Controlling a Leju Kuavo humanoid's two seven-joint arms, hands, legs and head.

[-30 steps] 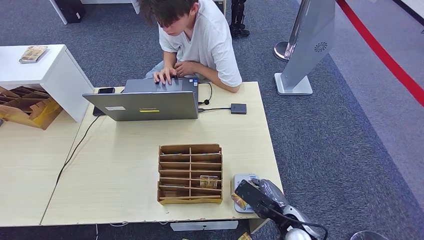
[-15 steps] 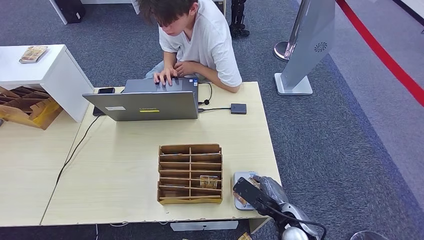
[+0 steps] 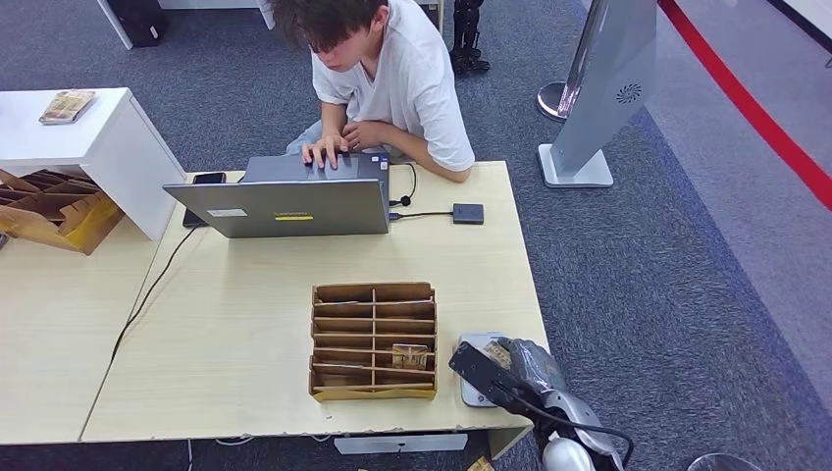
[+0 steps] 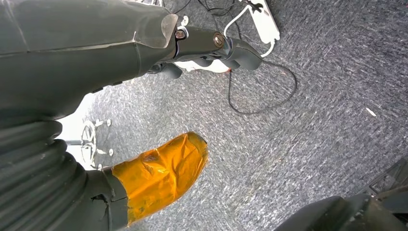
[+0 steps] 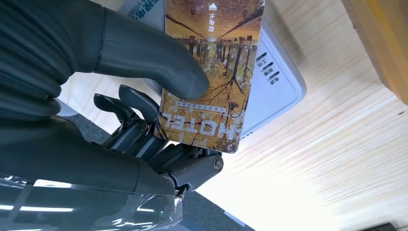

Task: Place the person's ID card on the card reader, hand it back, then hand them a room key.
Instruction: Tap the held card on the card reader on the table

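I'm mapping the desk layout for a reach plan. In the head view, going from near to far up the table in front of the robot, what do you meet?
Right hand holding a card over the card reader → wooden card organizer → small black box on a cable → laptop → person typing.

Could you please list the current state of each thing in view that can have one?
right hand: gripping the card.
card: held over the card reader.
card reader: flat on the table.
left hand: hanging above the carpet, holding nothing.
laptop: open, person typing.
wooden organiser: one card in a slot.
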